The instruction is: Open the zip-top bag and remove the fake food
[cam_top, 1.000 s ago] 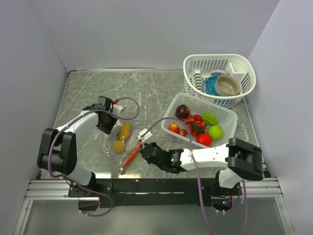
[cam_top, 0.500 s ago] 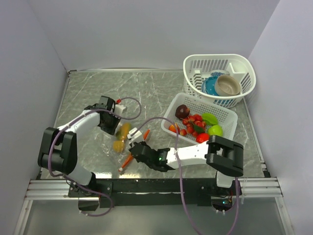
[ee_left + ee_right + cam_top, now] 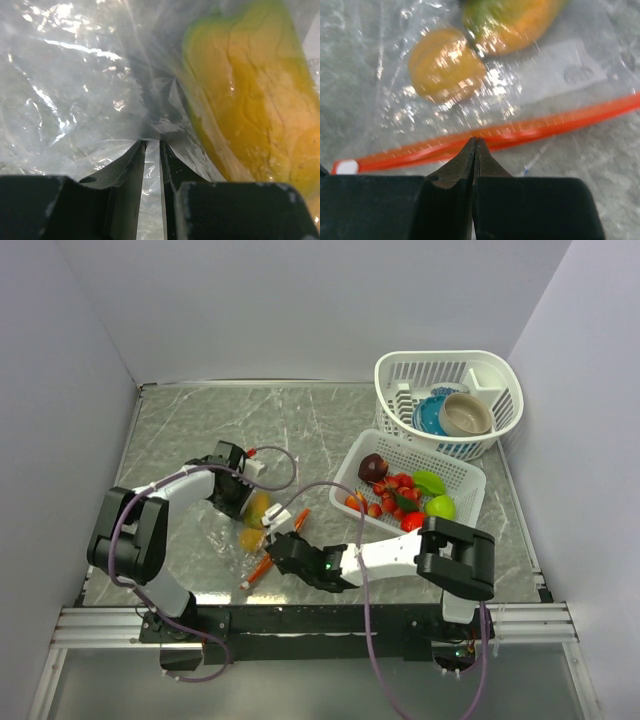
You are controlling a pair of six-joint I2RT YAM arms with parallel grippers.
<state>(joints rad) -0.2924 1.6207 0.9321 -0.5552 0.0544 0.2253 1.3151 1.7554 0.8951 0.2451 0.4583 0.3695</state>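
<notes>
Bag (image 3: 236,539) of clear crinkly plastic lies flat on the table (image 3: 330,420), near the front edge and left of centre, between the 2 arms. Its orange-red strip (image 3: 535,129) runs along the side nearest the right arm and looks sealed wherever it shows. Inside are 2 pieces of fake food: a long yellow piece (image 3: 250,100) and a round orange piece (image 3: 445,65). More pieces, red and green, sit in the white tray (image 3: 425,444), well apart to the right.

Left gripper (image 3: 152,150) is narrow, with its jaws still slightly apart over the bag film, just beside the yellow piece. Right gripper (image 3: 475,145) is fully closed, its tips meeting at the near edge of the strip. Whether any plastic is caught there cannot be told.

Likely risks: the left gripper has only thin, slick film to pinch, so a pull could slip it free or tear it. If the right tips hold nothing, they could slide off the strip, or drag the whole bag instead of parting the seal. If the seal pops suddenly, the 2 pieces could roll away across the table.

Writing: a white label (image 3: 560,67) on the bag carries a faint oval mark, too blurred to read. No brand is legible anywhere.
</notes>
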